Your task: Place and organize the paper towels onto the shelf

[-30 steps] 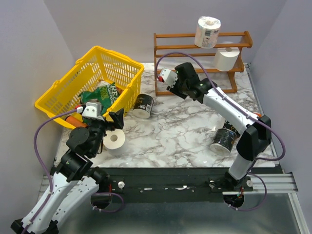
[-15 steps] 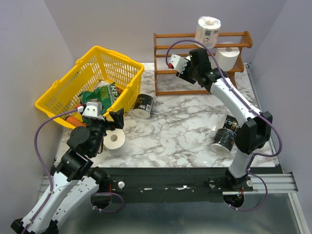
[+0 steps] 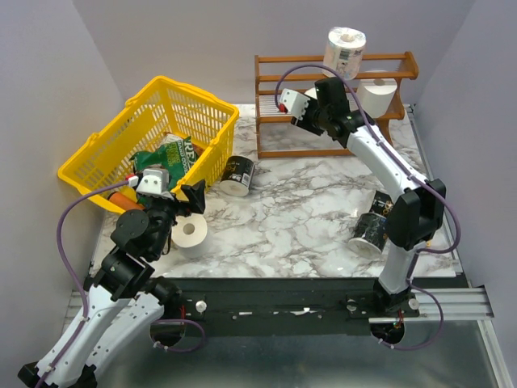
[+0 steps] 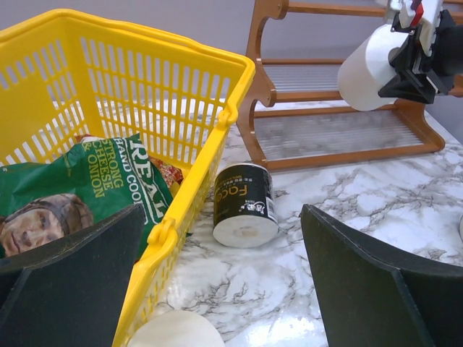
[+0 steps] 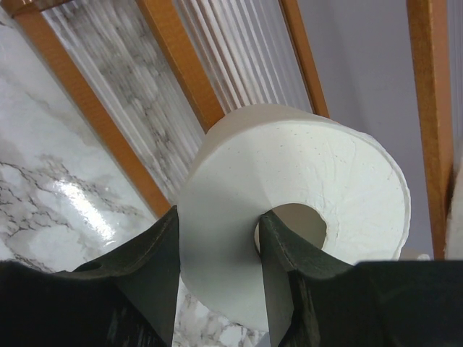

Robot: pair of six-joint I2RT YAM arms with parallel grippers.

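The reddish-brown shelf (image 3: 271, 113) stands at the back right. A wrapped paper towel roll (image 3: 344, 51) stands on its top rail and a plain white roll (image 3: 376, 96) sits on the middle tier. My right gripper (image 3: 317, 97) is at the shelf's front, shut on a white roll (image 5: 289, 188): one finger is in the core, one outside (image 5: 217, 231). That roll shows in the left wrist view (image 4: 367, 69). My left gripper (image 3: 186, 204) is open and empty (image 4: 221, 215), high above a white roll (image 3: 190, 234) standing on the table.
A yellow basket (image 3: 206, 109) with a green snack bag (image 3: 166, 156) stands at the left. A black-wrapped roll (image 3: 238, 175) lies beside it, also in the left wrist view (image 4: 244, 206). Another black-wrapped roll (image 3: 370, 229) lies by the right arm.
My right gripper has carried its white roll toward the shelf and slightly up, still in front of the shelf's left end. The left arm has not moved.
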